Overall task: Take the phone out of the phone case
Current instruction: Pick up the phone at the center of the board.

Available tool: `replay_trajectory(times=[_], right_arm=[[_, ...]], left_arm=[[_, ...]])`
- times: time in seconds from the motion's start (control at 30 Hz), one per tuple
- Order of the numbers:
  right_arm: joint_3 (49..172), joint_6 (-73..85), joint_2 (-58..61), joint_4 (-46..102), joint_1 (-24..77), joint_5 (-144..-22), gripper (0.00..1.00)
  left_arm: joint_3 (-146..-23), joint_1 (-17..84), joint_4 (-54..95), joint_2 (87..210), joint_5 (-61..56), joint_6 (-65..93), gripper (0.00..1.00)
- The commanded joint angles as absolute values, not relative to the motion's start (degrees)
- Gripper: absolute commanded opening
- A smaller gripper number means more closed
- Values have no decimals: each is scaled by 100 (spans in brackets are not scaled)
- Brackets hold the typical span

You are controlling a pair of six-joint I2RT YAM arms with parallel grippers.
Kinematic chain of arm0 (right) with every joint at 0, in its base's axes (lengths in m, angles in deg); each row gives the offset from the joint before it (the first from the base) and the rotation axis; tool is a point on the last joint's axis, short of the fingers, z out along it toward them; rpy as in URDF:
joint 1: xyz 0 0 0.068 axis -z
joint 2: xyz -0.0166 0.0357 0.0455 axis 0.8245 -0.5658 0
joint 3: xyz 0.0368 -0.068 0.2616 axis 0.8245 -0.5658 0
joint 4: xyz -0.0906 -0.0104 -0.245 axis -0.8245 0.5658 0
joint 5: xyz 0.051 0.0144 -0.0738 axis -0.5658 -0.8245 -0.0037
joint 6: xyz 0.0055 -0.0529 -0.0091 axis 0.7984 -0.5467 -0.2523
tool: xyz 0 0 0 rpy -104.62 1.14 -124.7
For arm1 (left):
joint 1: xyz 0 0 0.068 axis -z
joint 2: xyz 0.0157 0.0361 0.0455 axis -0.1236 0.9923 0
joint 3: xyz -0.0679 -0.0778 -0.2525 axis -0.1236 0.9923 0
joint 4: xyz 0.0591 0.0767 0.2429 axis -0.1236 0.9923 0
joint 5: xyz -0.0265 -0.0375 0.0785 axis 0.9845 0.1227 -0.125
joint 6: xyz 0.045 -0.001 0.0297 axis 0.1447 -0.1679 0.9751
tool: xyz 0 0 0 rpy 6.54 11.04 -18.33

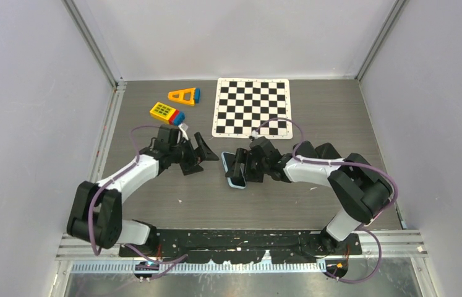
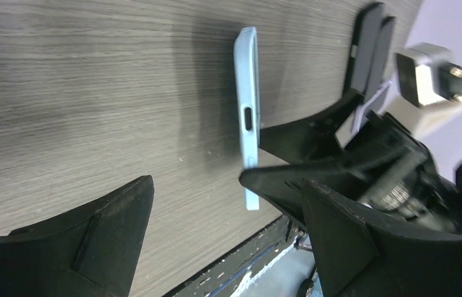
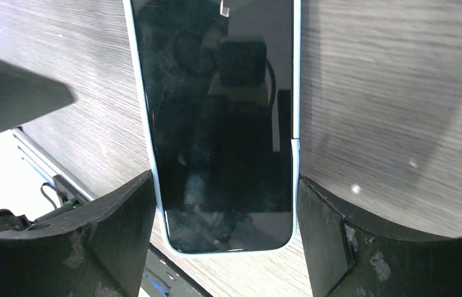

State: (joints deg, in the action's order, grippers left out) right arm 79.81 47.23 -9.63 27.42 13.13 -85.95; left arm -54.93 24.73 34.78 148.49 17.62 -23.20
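The phone (image 1: pixel 236 181) has a dark screen facing up and sits in a light blue phone case (image 3: pixel 294 93) at the middle of the table. My right gripper (image 1: pixel 239 166) straddles its near end. In the right wrist view both fingers (image 3: pixel 123 216) press against the case's long sides, so the right gripper (image 3: pixel 225 185) is shut on the cased phone. Whether the phone rests on the table or hangs just above it cannot be told. My left gripper (image 1: pixel 202 154) is open and holds nothing, a short way left of the phone. The left wrist view shows the case (image 2: pixel 248 117) edge-on beyond the left gripper (image 2: pixel 227 185).
A black-and-white checkerboard mat (image 1: pixel 252 106) lies at the back centre. A yellow triangular toy (image 1: pixel 184 96) and a yellow block with a blue end (image 1: pixel 166 112) lie at the back left. Grey walls enclose the table on three sides.
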Motion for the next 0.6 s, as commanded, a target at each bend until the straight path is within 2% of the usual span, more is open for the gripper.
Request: replay_trajectory(times=[0.0, 0.2, 0.33, 0.4, 0.57], right_arm=[[8399, 4768, -1107, 1637, 1210, -9071, 38], [8513, 4803, -1424, 1383, 1168, -9303, 37], [8524, 4801, -1550, 1310, 1160, -9381, 37], [8523, 4795, -1605, 1295, 1165, -9388, 37], [8512, 4812, -1662, 1263, 1160, -9461, 36]], left_arm=[[-5758, 2530, 3072, 15332, 1317, -2808, 90], [-5896, 2956, 2293, 16124, 1406, -2985, 89], [-6054, 3075, 2330, 16574, 977, -3130, 87], [-5995, 3076, 2274, 16718, 770, -3393, 82], [-5712, 3145, 1628, 16784, 589, -3713, 61]])
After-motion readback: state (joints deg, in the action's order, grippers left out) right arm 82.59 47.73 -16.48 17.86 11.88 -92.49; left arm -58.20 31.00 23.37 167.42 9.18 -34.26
